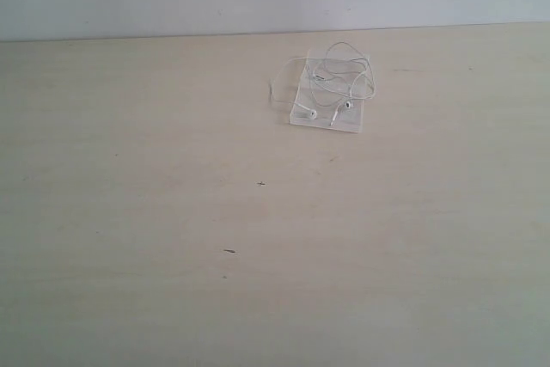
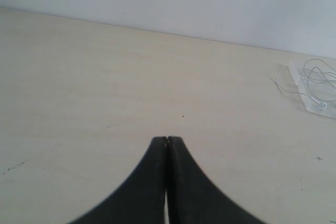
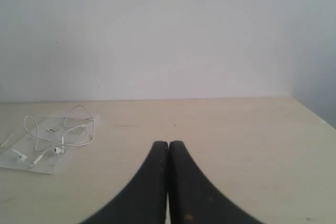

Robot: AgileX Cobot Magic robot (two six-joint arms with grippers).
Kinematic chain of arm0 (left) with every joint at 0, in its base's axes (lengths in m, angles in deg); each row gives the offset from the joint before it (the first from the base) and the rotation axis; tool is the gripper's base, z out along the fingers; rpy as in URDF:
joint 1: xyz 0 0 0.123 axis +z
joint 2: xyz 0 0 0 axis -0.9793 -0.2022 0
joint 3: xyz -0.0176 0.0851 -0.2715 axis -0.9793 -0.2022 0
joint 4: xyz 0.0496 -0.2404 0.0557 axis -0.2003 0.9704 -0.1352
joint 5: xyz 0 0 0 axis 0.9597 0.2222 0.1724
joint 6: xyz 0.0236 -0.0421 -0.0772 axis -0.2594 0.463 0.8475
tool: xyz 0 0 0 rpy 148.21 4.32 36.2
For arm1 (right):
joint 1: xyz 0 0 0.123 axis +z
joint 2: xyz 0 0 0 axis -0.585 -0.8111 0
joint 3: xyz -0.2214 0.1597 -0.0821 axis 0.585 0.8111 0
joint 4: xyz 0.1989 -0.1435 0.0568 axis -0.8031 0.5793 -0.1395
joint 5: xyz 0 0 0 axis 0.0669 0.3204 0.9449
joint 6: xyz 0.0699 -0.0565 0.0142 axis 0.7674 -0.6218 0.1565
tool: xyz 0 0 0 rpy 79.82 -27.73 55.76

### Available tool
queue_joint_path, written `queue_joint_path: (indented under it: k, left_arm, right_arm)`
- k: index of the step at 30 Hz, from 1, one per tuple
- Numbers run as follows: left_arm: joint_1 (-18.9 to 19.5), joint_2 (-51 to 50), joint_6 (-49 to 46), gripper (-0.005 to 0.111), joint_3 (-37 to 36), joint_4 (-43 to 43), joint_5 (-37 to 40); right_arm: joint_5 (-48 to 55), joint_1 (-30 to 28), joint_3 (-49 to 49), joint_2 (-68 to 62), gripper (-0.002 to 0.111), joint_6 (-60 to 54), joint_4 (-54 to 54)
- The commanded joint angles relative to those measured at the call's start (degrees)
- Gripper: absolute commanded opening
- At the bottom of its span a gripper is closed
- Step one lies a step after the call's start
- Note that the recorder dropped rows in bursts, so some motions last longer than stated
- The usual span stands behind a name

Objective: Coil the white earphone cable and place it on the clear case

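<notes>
White earphone cable (image 1: 345, 107) lies in loose loops on clear case (image 1: 325, 121), near wall edge of table (image 1: 172, 212). Left tool (image 2: 167, 140), right tool (image 3: 168, 143) closed, empty, well away. Placing looks done; overhanging loop may need tucking.

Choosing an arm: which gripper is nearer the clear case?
Right, probably: the clear case lies right of centre, nearer the right gripper; the left gripper sees it smaller, farther off.

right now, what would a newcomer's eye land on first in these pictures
The thin white earphone cable lies loosely tangled, mostly on the small flat clear plastic case, toward the far edge of the pale wooden table. In both wrist views black jaws stand shut, apart from it.
</notes>
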Motion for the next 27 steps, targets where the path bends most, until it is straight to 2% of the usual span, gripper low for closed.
queue_joint_path:
  k: [1, 5, 27]
  left_arm:
    - [0.11, 0.34, -0.23, 0.0, 0.03, -0.01, -0.01]
    - [0.11, 0.34, -0.23, 0.0, 0.03, -0.01, -0.01]
    - [0.11, 0.34, -0.23, 0.0, 0.03, -0.01, -0.01]
  right_arm:
    - [1.59, -0.6, 0.39, 0.36, 0.0, -0.5, 0.65]
    - [7.73, -0.6, 0.39, 0.36, 0.0, -0.01, 0.2]
    - [7.72, -0.6, 0.39, 0.36, 0.0, 0.63, -1.25]
